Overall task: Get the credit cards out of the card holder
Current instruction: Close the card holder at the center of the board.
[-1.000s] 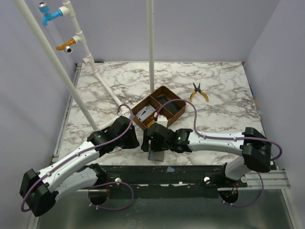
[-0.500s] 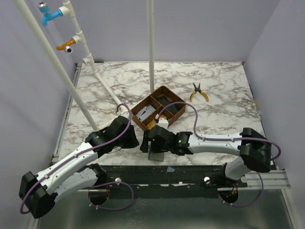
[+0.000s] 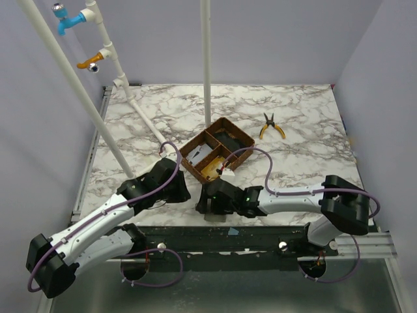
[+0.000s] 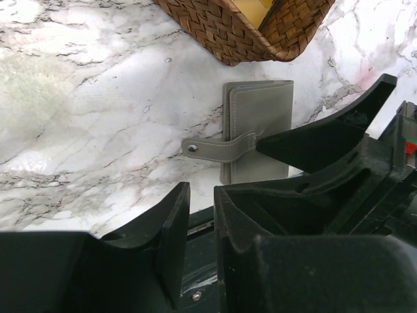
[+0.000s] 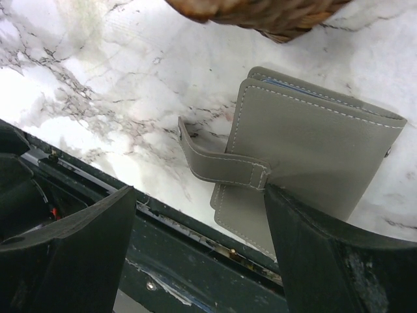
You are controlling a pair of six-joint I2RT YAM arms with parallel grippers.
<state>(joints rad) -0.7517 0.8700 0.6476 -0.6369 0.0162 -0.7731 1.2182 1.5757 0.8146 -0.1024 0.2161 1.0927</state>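
Card holder (image 5: 313, 137) is lying folded shut on the marble surface (image 5: 98, 78), beneath the right claw (image 5: 199, 195). That claw's fingers are standing wide apart, gripping nothing, with one tip over the holder's middle, by the strap's base. The unfastened strap (image 5: 218, 163) is sticking out sideways. The holder's long axis is running from the near surface edge towards the wicker tray (image 4: 241, 32) just beyond. Left claw (image 4: 199, 195) is hovering nearby, narrowly parted and empty, with open marble lying on that side.
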